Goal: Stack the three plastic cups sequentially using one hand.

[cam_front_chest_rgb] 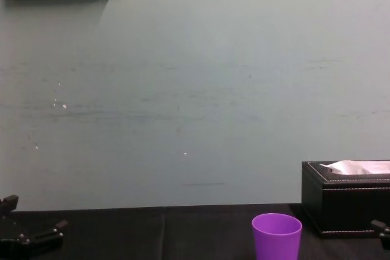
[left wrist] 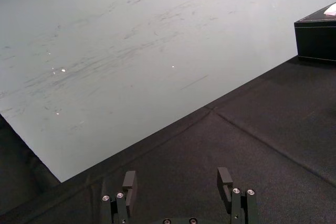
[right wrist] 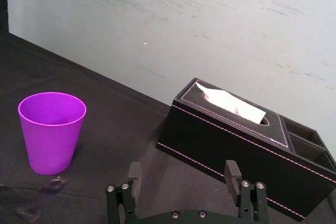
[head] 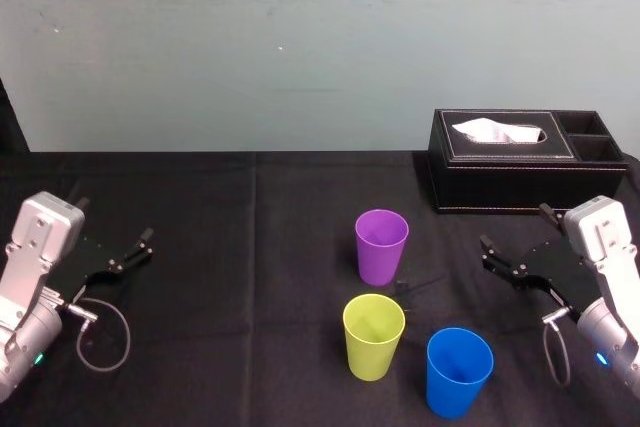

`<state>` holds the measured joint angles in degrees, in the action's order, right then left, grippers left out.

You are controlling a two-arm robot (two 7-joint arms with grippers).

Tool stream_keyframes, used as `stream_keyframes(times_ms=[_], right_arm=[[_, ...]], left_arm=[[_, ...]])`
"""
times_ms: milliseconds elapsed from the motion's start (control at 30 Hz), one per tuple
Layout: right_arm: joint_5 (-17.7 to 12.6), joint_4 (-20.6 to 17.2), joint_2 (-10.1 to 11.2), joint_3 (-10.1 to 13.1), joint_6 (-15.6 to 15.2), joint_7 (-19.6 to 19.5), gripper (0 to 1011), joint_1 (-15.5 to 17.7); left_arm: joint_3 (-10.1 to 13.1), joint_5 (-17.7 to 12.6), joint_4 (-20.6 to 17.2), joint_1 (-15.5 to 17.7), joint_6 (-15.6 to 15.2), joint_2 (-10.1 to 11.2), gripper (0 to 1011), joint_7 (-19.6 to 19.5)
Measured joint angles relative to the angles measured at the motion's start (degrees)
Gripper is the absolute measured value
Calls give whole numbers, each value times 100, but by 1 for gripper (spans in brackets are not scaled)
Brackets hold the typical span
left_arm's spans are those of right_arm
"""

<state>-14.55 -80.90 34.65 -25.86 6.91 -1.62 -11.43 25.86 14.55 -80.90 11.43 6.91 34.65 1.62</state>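
Blue cup [head: 459, 371] sits nearest, yellow-green cup [head: 373, 336] beside it, purple cup [head: 381, 246] behind, all apart. Right gripper [head: 514, 225] hangs open nearby; I'd pinch one rim, lift straight, lower centred. Left gripper [head: 115, 219] parked open, far left.

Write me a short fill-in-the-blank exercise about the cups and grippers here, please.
1. The cup nearest the tissue box is ____.
2. The blue cup stands to the robot's ____ of the yellow-green cup.
3. The left gripper and right gripper both have their fingers ____.
4. The number of cups stacked so far is ____.

Missing words: purple; right; open; zero.
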Motion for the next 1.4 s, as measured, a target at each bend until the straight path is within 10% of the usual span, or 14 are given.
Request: stream_keyframes(times_ms=[1400], right_arm=[[0,0,0,0,0,0,1004,0]], left_arm=[[0,0,0,0,0,0,1000,0]])
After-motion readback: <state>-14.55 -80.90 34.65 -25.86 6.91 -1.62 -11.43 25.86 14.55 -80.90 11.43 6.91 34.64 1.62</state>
